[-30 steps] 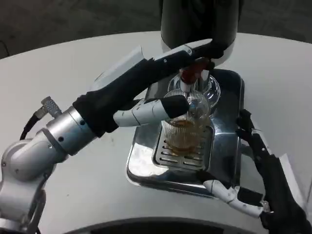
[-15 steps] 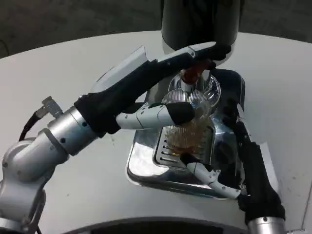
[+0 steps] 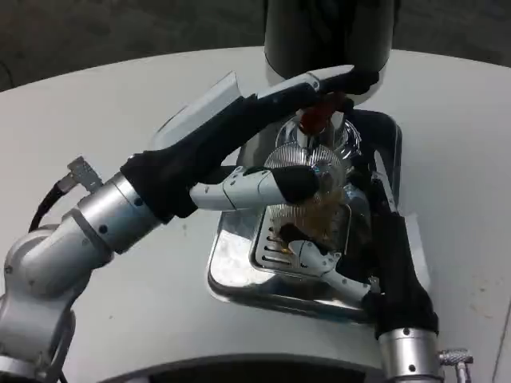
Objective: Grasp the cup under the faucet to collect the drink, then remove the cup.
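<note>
A ribbed clear glass cup (image 3: 318, 209) holding amber drink stands on the grate of the silver drip tray (image 3: 230, 267), under the red faucet tap (image 3: 314, 116). My left hand (image 3: 267, 132) reaches in from the left. Its upper fingers (image 3: 323, 81) lie over the tap and its thumb lies against the cup's left side. My right hand (image 3: 359, 239) comes from the front right and reaches open toward the cup. One white finger (image 3: 315, 257) curls at the cup's front base and dark fingers run up its right side. Much of the cup is hidden by both hands.
The dark cylindrical drink dispenser (image 3: 327, 32) rises behind the tray at the top. The round white table (image 3: 120, 104) spreads left and right, with its front edge close to my body. My left forearm (image 3: 88, 231) crosses the table's left part.
My right hand has moved from the tray's front right corner in and up to the cup, and its fingers are still spread open beside it. The left hand has stayed on the tap.
</note>
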